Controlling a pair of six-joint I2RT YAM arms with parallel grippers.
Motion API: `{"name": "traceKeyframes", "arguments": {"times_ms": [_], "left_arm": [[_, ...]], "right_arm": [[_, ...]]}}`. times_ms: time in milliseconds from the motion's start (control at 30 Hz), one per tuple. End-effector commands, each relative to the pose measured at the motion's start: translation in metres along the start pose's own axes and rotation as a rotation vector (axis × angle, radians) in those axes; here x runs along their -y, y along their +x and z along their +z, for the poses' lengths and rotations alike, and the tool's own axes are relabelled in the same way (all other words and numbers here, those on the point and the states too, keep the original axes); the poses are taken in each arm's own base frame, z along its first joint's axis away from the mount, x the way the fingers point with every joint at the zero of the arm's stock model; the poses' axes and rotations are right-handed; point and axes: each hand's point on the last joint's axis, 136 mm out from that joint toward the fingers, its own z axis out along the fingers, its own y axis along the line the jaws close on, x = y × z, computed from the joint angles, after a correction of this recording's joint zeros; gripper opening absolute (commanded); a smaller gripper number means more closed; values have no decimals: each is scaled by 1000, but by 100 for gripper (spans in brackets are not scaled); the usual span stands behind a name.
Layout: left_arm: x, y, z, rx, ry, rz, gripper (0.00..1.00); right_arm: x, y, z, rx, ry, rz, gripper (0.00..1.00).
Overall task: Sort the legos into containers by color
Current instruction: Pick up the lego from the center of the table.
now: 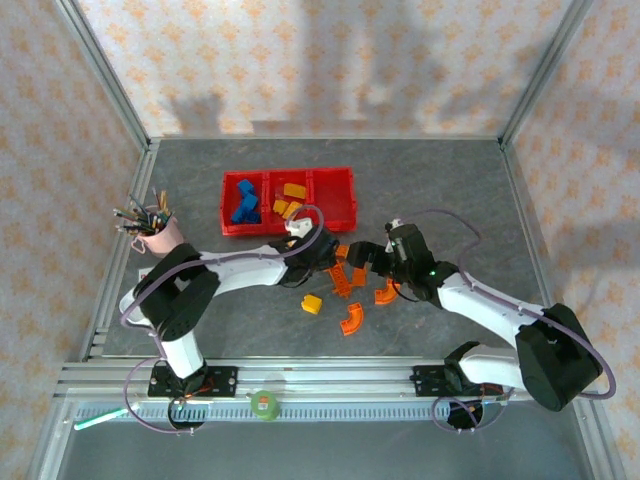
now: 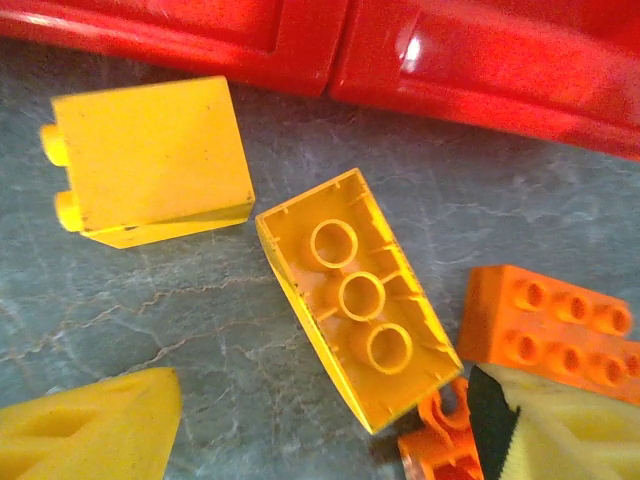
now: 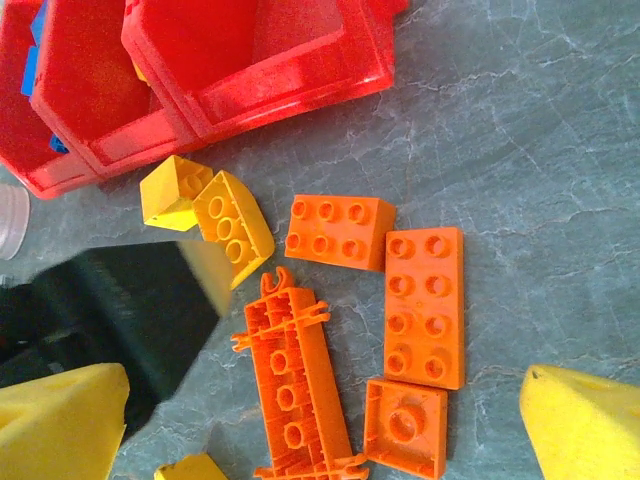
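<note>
Down at the near edge a metal rail [image 1: 330, 375] carries both bases, and from it the left arm [image 1: 240, 272] and the right arm [image 1: 490, 305] reach in over the grey marbled tabletop [image 1: 450, 180].

First on the way out is a small yellow plastic brick [image 1: 312, 303] lying alone. Just to its right is a curved orange plastic arch [image 1: 351, 318], with a second orange arch [image 1: 386, 291] a little beyond.

Now the grippers, nose to nose over the loose pile. The left gripper [image 2: 320, 405] has its yellow foam pads [image 2: 95, 430] spread wide and grips nothing. Between them, flat on the table, lies a yellow plastic brick turned underside up [image 2: 355, 300] (three round tubes showing). Beside it a yellow square-sided block [image 2: 150, 160] rests on its side, studs pointing left in the wrist view.

The right gripper [image 3: 320, 420] is spread even wider, also empty. It hovers over a long orange plastic piece [image 3: 295, 380] lying underside up, a flat orange eight-stud plate [image 3: 425, 305], a six-stud orange brick [image 3: 338, 230] and a small orange square piece [image 3: 405, 425].

Just past the pile sits the bright red translucent plastic tray of three joined bins [image 1: 240, 228]. Blue bricks [image 1: 244, 200] are in its left bin, yellow ones [image 1: 290, 198] in the middle. Off to the left stands a pink cup of pens [image 1: 150, 228].
</note>
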Motion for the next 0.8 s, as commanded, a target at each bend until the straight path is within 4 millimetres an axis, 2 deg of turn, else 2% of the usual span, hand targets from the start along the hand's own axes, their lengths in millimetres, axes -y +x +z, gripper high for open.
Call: {"name": "traceKeyframes", "arguments": {"times_ms": [0, 300, 500, 633, 767], "left_arm": [[12, -20, 3, 73, -1, -77, 78], [3, -27, 20, 131, -100, -126, 78], [1, -18, 40, 116, -147, -124, 77], [-12, -16, 41, 129, -204, -126, 70], [-18, -11, 38, 128, -186, -138, 62]], "right_arm": [[1, -11, -4, 53, 7, -17, 100], [4, -13, -4, 60, 12, -23, 100], [6, -12, -3, 56, 12, -19, 100], [6, -13, -3, 56, 14, -24, 100], [6, -12, -3, 54, 13, -24, 100]]}}
